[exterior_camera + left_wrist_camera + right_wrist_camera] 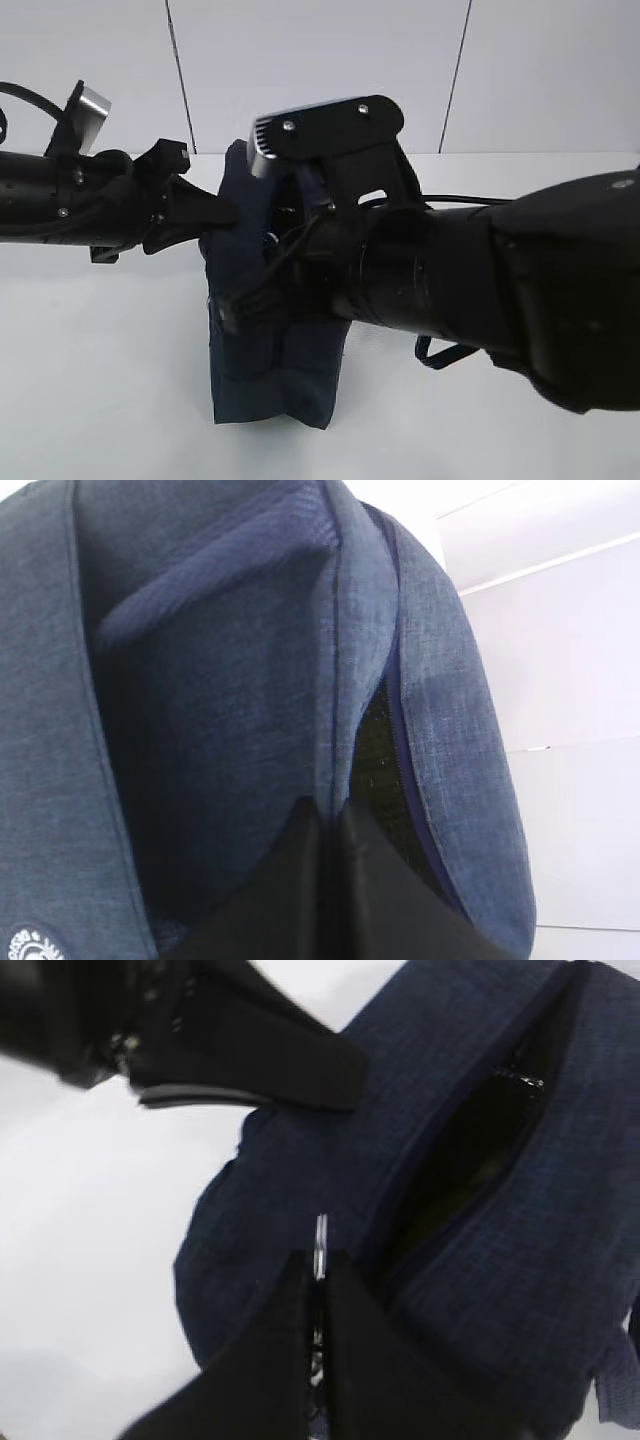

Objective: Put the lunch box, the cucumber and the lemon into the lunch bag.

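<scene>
with your right gripper [318, 1290] clamped on the ring pull [320, 1245] and left gripper [325, 825] pinching bag [270, 370] fabric, a skewed tug could jam the zipper [440, 1160].

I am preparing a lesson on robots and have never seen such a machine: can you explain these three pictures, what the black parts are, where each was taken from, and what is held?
The black parts are two robot arms ending in grippers. The exterior view looks along a white table at a dark navy lunch bag standing between them. The other two pictures come from cameras on the wrists. The left gripper is shut, pinching the bag's fabric beside the zipper. The right gripper is shut on the silver ring pull, next to the partly open mouth. No food or lunch box shows on the table.
</scene>
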You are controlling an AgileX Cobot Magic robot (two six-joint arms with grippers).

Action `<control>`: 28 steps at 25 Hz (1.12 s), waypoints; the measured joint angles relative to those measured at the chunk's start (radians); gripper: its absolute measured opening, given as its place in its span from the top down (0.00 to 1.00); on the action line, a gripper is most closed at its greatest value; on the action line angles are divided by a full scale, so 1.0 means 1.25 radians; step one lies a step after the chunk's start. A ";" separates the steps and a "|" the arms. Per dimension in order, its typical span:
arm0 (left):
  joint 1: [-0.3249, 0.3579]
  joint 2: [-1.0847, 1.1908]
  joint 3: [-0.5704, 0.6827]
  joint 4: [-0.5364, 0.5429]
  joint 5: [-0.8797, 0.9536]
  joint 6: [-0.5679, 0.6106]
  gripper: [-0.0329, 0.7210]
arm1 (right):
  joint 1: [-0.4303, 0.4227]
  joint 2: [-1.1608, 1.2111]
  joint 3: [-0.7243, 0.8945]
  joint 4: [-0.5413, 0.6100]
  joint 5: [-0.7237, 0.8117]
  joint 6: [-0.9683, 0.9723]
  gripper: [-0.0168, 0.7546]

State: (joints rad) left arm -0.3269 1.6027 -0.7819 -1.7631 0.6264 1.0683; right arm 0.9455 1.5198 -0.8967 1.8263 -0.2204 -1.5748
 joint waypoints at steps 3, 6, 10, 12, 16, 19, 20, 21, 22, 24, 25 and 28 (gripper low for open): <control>0.000 0.000 0.000 -0.001 -0.002 0.002 0.96 | -0.024 0.000 0.000 -0.001 0.023 0.051 0.97; 0.000 0.000 0.000 -0.003 -0.007 0.006 0.96 | -0.045 0.000 0.000 -0.002 0.062 0.099 0.97; 0.000 0.000 0.000 -0.006 -0.014 0.008 0.96 | -0.065 0.000 0.000 -0.002 0.086 0.138 0.97; 0.000 0.000 0.000 -0.009 -0.016 0.008 0.96 | -0.074 0.002 0.000 -0.004 0.095 0.161 0.97; 0.000 0.000 0.000 -0.017 -0.018 0.009 0.96 | -0.095 0.012 0.000 -0.007 0.144 0.240 0.97; 0.000 0.000 0.000 -0.019 -0.022 0.021 0.96 | -0.103 0.015 0.000 -0.008 0.183 0.273 0.97; 0.000 0.000 0.000 -0.019 -0.023 0.027 0.96 | -0.103 0.015 0.000 -0.010 0.191 0.276 0.97; 0.000 0.000 0.000 -0.019 -0.025 0.031 0.96 | -0.103 0.015 0.000 -0.012 0.192 0.279 0.97; 0.000 0.000 0.000 -0.019 -0.027 0.033 0.96 | -0.103 0.015 0.000 -0.012 0.193 0.279 0.97; 0.000 0.000 0.000 -0.019 -0.032 0.034 0.96 | -0.104 0.015 0.000 -0.013 0.204 0.281 0.97; 0.000 0.000 0.000 -0.019 -0.033 0.034 0.96 | -0.103 0.014 0.000 -0.015 0.215 0.281 0.97; 0.000 0.000 0.000 -0.020 -0.035 0.035 0.96 | -0.103 0.007 0.000 -0.047 0.234 0.281 0.97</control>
State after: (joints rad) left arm -0.3269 1.6027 -0.7819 -1.7884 0.5825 1.1116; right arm 0.8165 1.5286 -0.8967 1.7680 0.0715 -1.2232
